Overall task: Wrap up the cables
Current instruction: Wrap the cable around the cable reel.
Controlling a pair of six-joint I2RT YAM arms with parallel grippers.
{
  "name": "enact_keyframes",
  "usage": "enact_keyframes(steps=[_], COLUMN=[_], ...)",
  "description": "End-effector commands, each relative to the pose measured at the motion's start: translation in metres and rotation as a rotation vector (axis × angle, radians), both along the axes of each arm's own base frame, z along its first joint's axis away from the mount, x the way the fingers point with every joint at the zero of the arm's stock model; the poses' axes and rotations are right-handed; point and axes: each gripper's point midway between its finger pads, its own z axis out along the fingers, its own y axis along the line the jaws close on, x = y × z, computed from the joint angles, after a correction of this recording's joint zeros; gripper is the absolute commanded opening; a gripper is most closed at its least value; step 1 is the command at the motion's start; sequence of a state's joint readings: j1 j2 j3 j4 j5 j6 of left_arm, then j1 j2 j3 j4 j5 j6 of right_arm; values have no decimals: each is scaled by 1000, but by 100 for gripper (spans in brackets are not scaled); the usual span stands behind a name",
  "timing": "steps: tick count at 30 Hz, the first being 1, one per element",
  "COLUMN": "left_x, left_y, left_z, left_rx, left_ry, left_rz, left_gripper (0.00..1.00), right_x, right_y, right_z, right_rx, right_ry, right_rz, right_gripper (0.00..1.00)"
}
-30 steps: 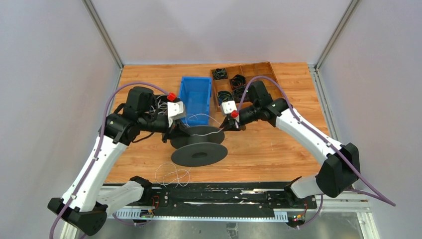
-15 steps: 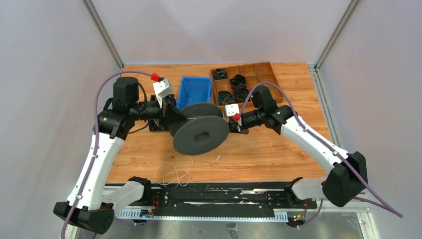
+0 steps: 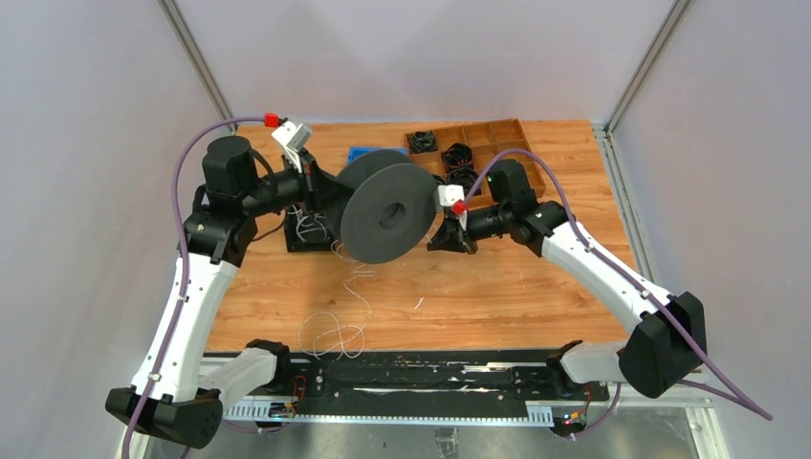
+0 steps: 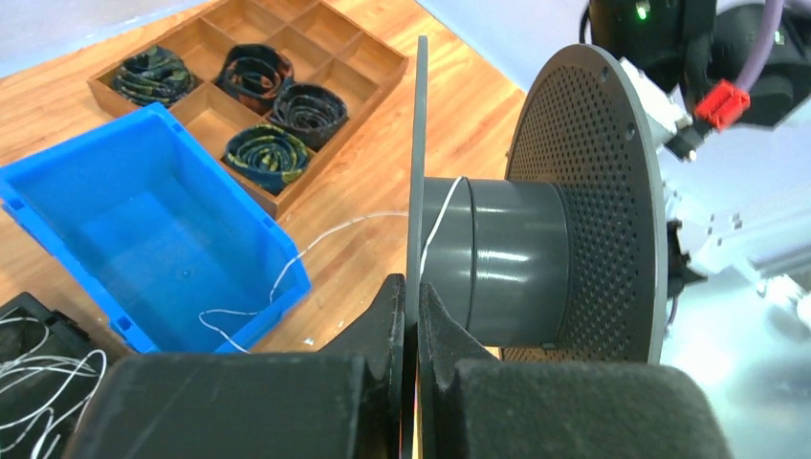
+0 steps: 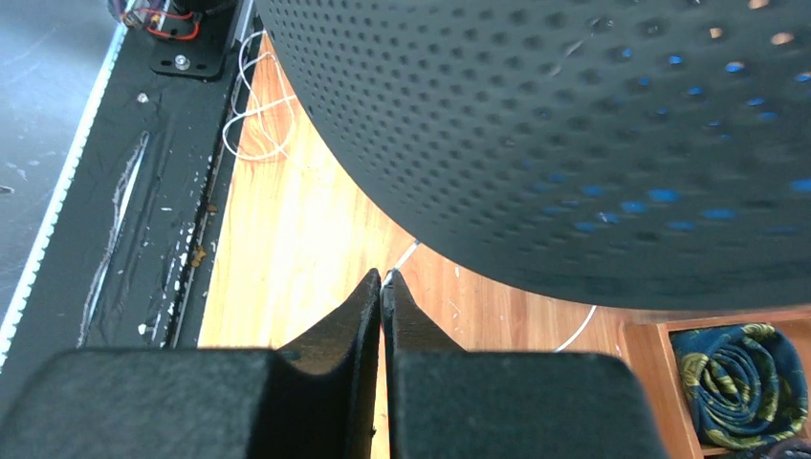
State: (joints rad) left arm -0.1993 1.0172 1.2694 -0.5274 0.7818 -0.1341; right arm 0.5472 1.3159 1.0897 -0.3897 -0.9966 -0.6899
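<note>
The left gripper [image 4: 411, 287] clamps the rim of a tilted black spool [image 3: 387, 218]. The right gripper [image 5: 383, 282] pinches the thin cable [image 4: 435, 225], which crosses the hub and trails to loops on the table [image 3: 497, 287]. Slack could let it slip off or tangle.

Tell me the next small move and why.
Likely swing the right gripper around the hub to lay another turn. It pinches the cable; the left gripper clamps the spool by its flange, raised on edge; just one strand crosses the hub, and loose loops lie on the table.
</note>
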Motion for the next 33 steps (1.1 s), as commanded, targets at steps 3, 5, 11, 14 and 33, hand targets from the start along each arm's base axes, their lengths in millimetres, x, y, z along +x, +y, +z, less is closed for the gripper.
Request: enact_keyframes(steps=[3, 5, 11, 14, 33], left_x=[42, 49, 68, 76, 95], left_y=[12, 13, 17, 18, 22], left_z=[46, 45, 55, 62, 65], left_rx=[-179, -204, -270, -304, -494], left_ry=[-35, -10, 30, 50, 239], left_rz=[229, 256, 338, 366, 429], left_gripper=[0, 0, 0, 1, 0], right_x=[-5, -6, -4, -5, 8], right_y=[4, 6, 10, 13, 37], right_z=[7, 8, 6, 8, 9], right_rx=[30, 42, 55, 72, 145], right_ry=[154, 188, 238, 275, 412], right_rz=[-23, -30, -40, -37, -38], right_gripper=[3, 3, 2, 2, 5])
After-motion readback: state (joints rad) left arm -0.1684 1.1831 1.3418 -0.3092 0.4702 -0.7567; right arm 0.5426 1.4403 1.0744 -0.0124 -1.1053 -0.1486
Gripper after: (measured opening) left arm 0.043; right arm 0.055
